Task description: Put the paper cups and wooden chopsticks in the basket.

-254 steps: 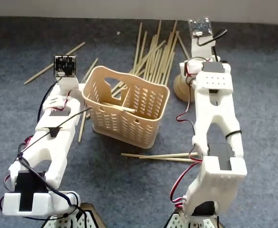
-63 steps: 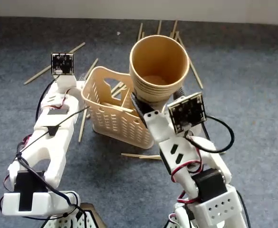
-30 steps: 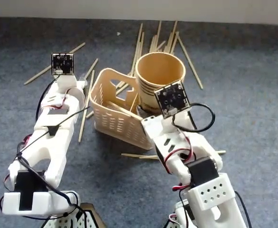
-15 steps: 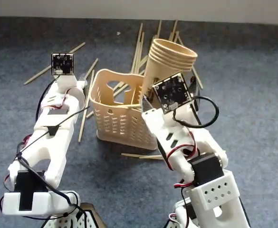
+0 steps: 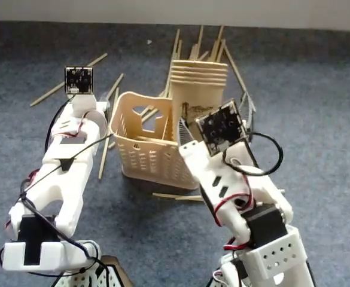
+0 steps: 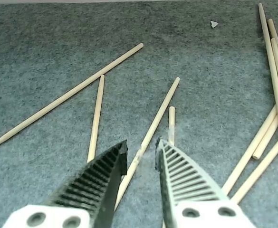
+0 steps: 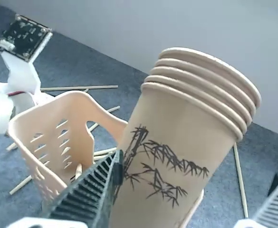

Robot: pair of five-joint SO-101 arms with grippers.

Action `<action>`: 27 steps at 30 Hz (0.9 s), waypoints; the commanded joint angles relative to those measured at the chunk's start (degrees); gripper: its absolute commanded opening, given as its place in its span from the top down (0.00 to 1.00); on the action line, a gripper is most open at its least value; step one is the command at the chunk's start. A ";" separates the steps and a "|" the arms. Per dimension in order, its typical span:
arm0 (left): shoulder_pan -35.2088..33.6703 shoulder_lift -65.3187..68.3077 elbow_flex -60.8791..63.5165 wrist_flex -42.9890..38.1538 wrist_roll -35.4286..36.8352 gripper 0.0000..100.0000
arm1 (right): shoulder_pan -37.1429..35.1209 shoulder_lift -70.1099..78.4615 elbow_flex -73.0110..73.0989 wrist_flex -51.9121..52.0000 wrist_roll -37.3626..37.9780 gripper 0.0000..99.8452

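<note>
Cups [image 5: 198, 89] now upright in basket [image 5: 140, 152]

A stack of tan paper cups [image 5: 198, 89] with a black bamboo drawing stands mouth up, its bottom down inside the pale plastic basket [image 5: 140, 152]. Many wooden chopsticks [image 6: 67, 95] lie scattered on the grey carpet [image 5: 318, 119] around the basket. A few lie inside it.

Grey-blue carpet [image 5: 318, 89] covers the floor; a pale, evenly lit wall [image 5: 163, 9] rises along the carpet's far edge.
</note>
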 commanded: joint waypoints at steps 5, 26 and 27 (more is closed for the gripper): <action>0.48 -0.22 -1.71 -1.05 -0.53 0.88 | -2.07 -0.04 6.46 4.26 2.37 0.58; 0.57 -0.22 -1.71 -1.05 -0.53 0.88 | 0.13 9.27 -27.74 35.56 2.20 0.58; 0.57 -0.22 -1.71 -1.05 -0.53 0.88 | 0.13 9.63 -27.74 35.38 2.20 0.58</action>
